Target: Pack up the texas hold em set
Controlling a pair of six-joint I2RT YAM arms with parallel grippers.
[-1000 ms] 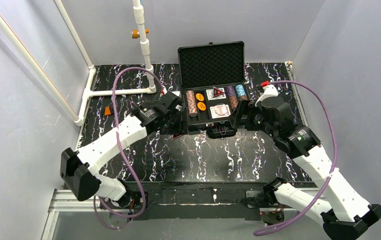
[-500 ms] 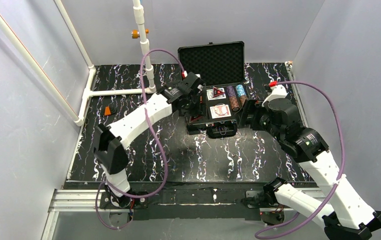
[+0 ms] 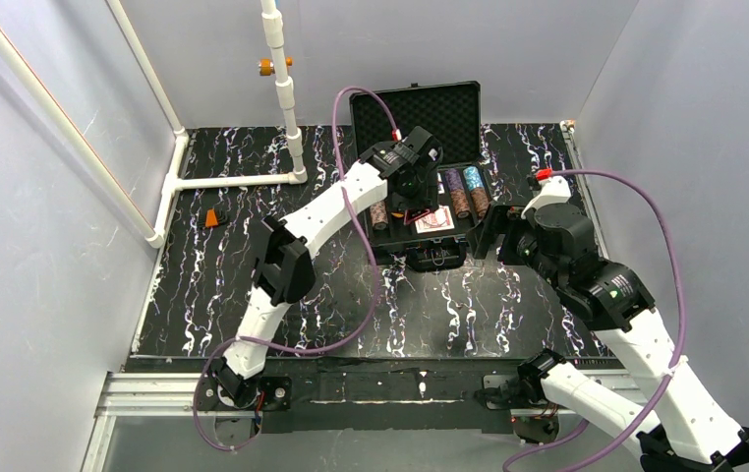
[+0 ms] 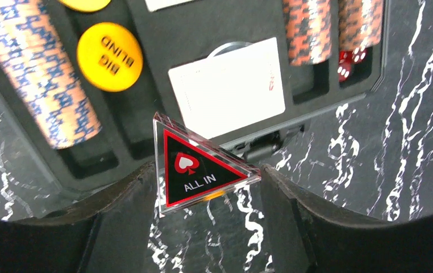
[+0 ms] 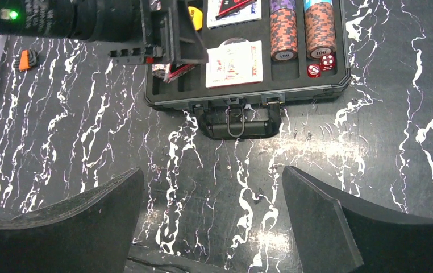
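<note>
Well left of the open black case (image 3: pixel 417 113) lies one orange block (image 3: pixel 215 217). Over the case's tray the left gripper (image 4: pixel 205 170) pinches one ALL IN triangle (image 4: pixel 194 168). Inside: three chip rows (image 4: pixel 38 74), two yellow discs (image 4: pixel 109 57), two decks (image 5: pixel 234 63), two red dice (image 5: pixel 319 65). Off its right near corner the right gripper (image 5: pixel 212 173) gapes empty.

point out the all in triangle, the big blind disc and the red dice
all in triangle (image 4: pixel 194 170), left wrist view, black face near the lettering
big blind disc (image 4: pixel 109 56), left wrist view, centre of its yellow top
red dice (image 5: pixel 328 62), right wrist view, top of the right die
</note>
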